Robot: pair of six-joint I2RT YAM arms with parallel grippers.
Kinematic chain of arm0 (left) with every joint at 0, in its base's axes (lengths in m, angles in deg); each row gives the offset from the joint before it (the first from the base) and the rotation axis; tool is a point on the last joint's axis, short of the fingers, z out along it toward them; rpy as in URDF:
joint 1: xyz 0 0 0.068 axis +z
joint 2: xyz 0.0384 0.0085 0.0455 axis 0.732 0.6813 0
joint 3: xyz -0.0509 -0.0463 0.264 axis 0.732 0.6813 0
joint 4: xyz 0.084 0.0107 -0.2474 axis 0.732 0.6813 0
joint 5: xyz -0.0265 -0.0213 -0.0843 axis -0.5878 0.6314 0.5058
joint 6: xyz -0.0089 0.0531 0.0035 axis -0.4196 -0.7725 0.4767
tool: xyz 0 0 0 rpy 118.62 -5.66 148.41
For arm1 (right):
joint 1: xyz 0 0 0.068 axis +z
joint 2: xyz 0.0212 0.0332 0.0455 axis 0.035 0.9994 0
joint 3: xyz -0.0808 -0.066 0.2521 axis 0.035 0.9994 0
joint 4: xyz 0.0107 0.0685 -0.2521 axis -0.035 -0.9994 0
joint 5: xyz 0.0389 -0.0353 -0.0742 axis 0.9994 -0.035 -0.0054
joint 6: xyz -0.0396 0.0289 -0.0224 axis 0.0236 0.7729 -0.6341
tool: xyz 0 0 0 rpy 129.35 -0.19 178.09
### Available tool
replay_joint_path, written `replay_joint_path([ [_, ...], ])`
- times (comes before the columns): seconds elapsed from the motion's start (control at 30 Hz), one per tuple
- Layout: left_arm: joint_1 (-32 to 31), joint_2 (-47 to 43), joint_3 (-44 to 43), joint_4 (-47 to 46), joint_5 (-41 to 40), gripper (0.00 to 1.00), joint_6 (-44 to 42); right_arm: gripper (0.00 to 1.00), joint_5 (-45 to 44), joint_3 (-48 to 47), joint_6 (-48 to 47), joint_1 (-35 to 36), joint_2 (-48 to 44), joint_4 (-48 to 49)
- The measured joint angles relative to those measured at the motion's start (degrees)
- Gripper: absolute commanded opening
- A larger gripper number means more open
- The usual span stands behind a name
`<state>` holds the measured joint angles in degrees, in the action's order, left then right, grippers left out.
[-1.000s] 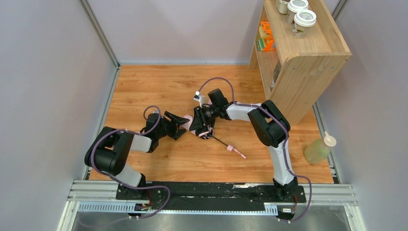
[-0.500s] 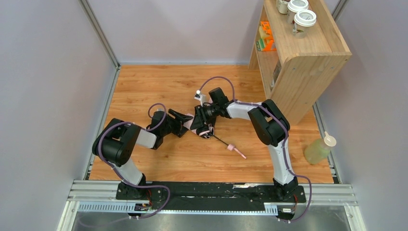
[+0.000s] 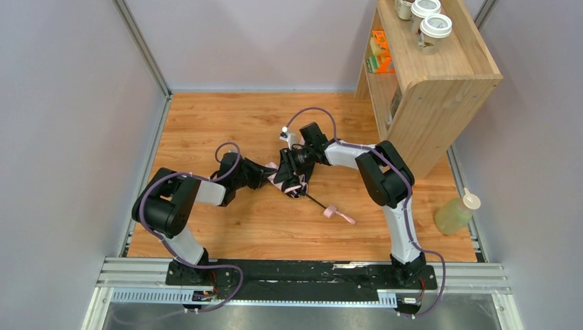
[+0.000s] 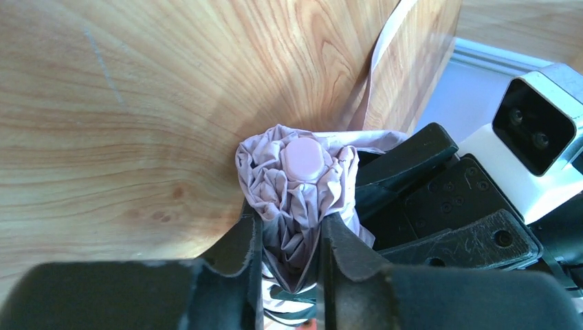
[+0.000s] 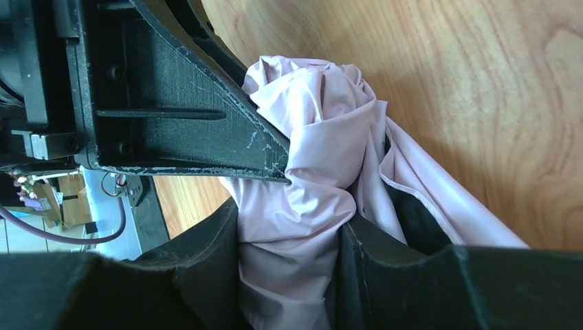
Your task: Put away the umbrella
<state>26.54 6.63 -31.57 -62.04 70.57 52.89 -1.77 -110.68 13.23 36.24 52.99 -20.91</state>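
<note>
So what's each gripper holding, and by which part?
Both clamp the umbrella by its bunched canopy: left gripper near the capped tip, right gripper on the folds.

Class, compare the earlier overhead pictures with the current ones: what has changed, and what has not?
The left gripper swung rightward to the umbrella and its jaws closed on the canopy's capped end. The right gripper stays clamped on the canopy; shelf and bottle unmoved.

Top view from high behind, looking down, wrist views close-up (facing each other), both on the umbrella [image 4: 302, 159]
</note>
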Motion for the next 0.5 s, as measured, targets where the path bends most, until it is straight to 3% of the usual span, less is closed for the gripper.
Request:
replay_joint_path([
  [0.07,0.00,-0.22,-1.77,3.21,0.37,0.08,-0.79,0.01,-0.02,-0.35,0.20,-0.22,0.00,-0.63],
  [0.13,-0.07,-0.20,-3.65,6.36,0.63,0.00,-1.62,0.11,-0.20,-0.83,0.42,-0.52,0.00,-1.55],
  [0.23,-0.09,-0.20,-5.99,10.78,1.16,0.00,-2.73,0.36,-1.03,-1.33,0.68,-0.61,-0.17,-2.91],
  [0.27,-0.09,-0.20,-6.49,11.72,1.29,0.00,-3.02,0.51,-1.46,-1.38,0.72,-0.61,-0.35,-3.21],
  [0.33,-0.11,-0.20,-7.30,13.18,1.36,0.00,-3.69,0.68,-3.28,-1.36,0.68,-0.37,-1.11,-4.00],
  [0.37,-0.15,-0.24,-7.45,13.42,1.38,0.00,-3.96,0.82,-5.05,-1.33,0.33,-0.07,-1.73,-4.57],
  [0.43,-0.26,-0.35,-7.74,13.70,1.22,0.00,-4.33,0.94,-8.33,-0.81,-0.92,0.90,-3.23,-5.68],
  [0.5,-0.57,-0.46,-8.13,14.27,0.85,0.00,-4.52,0.96,-13.60,0.48,-2.58,3.21,-6.69,-6.62],
])
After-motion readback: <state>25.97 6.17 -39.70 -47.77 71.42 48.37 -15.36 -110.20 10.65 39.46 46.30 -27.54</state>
